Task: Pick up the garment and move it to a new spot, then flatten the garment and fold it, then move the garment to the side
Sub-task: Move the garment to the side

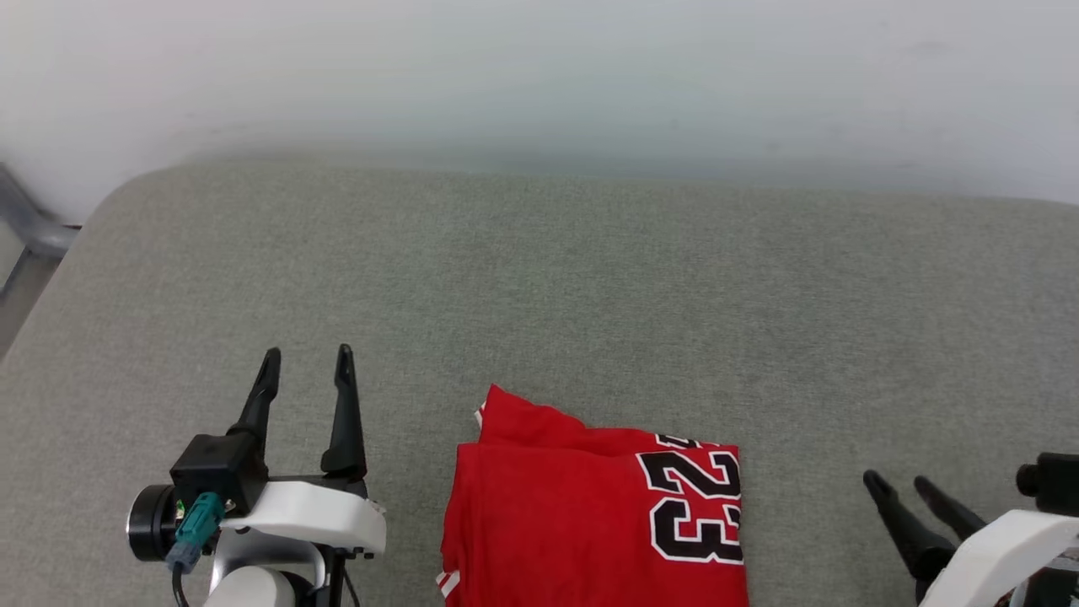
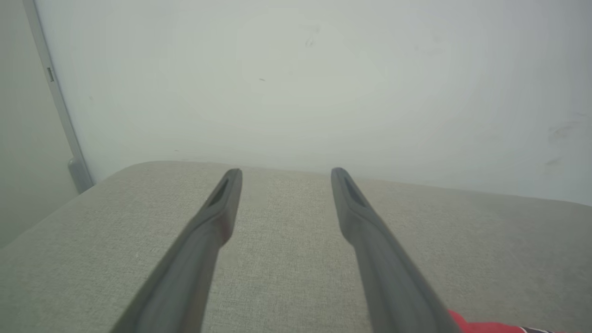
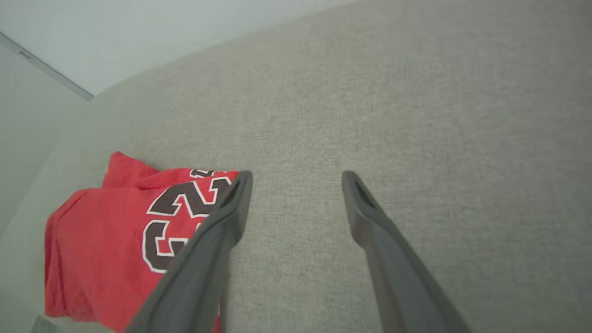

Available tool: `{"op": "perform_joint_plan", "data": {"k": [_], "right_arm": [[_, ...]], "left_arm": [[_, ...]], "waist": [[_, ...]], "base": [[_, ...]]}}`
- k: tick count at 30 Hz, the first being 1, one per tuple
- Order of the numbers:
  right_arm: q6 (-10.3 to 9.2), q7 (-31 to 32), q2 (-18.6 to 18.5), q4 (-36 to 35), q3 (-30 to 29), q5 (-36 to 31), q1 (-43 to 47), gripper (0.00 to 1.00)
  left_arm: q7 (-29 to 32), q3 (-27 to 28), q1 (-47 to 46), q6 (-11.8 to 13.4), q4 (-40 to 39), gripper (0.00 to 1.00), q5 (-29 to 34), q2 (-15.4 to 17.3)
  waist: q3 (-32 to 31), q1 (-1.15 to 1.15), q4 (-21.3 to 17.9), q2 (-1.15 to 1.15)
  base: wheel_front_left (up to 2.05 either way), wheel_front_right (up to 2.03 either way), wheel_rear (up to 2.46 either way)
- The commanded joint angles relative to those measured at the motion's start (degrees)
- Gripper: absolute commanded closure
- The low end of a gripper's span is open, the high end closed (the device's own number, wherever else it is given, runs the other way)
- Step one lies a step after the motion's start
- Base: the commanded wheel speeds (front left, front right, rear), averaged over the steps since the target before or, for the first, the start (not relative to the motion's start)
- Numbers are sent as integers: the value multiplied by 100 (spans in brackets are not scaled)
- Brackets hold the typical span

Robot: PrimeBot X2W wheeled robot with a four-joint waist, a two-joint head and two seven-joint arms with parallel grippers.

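Garment [image 1: 573,523] on grey cushion [image 1: 590,278] between left gripper [image 1: 308,351] and right gripper [image 1: 898,480], both spread wide, empty.

Soft, even, bright light; faint shadows, wrist views blurred toward their edges.

pad [image 1: 590,278]: grey woven cloth, matt, visible fine weave, slightly rough.
garment [image 1: 573,523] at 6 o'clock in head view: red cloth, matt, soft, lightly creased. numerals [image 1: 695,506] on it are black with white edging and look smoother than the cloth; printed or stitched, can't tell.
left gripper [image 1: 308,352] at 8 o'clock, right gripper [image 1: 898,482] at 4 o'clock: fingers [image 2: 365,240] dark, smooth, matt, plastic or rubber look.
shell [image 1: 312,510] behind the left gripper: white plastic, smooth, mild gloss.
connector [image 1: 198,518] beside it: teal plastic.
wall [image 1: 539,67] at 12 o'clock: pale, smooth, matt, a few faint scuffs.
tube [image 1: 34,228] at 10 o'clock: grey, smooth, metal look.
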Motion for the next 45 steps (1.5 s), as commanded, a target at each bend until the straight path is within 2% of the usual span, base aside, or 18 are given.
{"op": "perform_joint_plan", "data": {"k": [1,8,14,22,23,24,25,37,41,45], "right_arm": [[-3,120,-71,49,62,81,69,0],[-3,867,-221,522,742,939,-155,0],[-3,902,-312,803,1298,1384,-448,0],[-6,1084,-418,1320,1743,1605,-620,0],[-7,1149,-421,1389,1810,1610,-632,49],[-7,1151,-416,1416,1860,1626,-652,77],[-7,1141,-409,1445,1887,1653,-645,100],[-6,823,-608,1473,1785,1456,-871,100],[-5,911,-772,1428,1672,1289,-892,100],[-5,1053,-963,1400,1649,1093,-910,100]], "left_arm": [[-10,28,-74,-28,-38,0,55,-38],[-11,144,-169,-180,-140,0,283,-327],[-11,287,-220,-303,-170,0,430,-496],[-11,449,-191,-445,-102,0,585,-703],[-11,464,-177,-452,-93,0,595,-720],[-11,484,-159,-470,-79,0,617,-733],[-11,497,-141,-494,-63,0,636,-753],[-11,666,59,-617,70,0,767,-831],[-11,710,159,-643,7,0,802,-848],[-11,761,263,-657,-69,0,818,-833]], "waist": [[180,-1,184,0],[448,-1,506,0],[658,-1,636,0],[743,-1,655,0],[740,-1,645,0],[730,-1,635,0],[710,-1,629,0],[279,-1,417,0],[157,-1,134,0],[116,-1,-355,0]], "base": [[0,0,0],[0,0,0],[0,0,0],[0,0,0],[0,0,0],[0,0,0],[0,0,0],[0,0,0],[0,0,0],[0,0,0]]}}
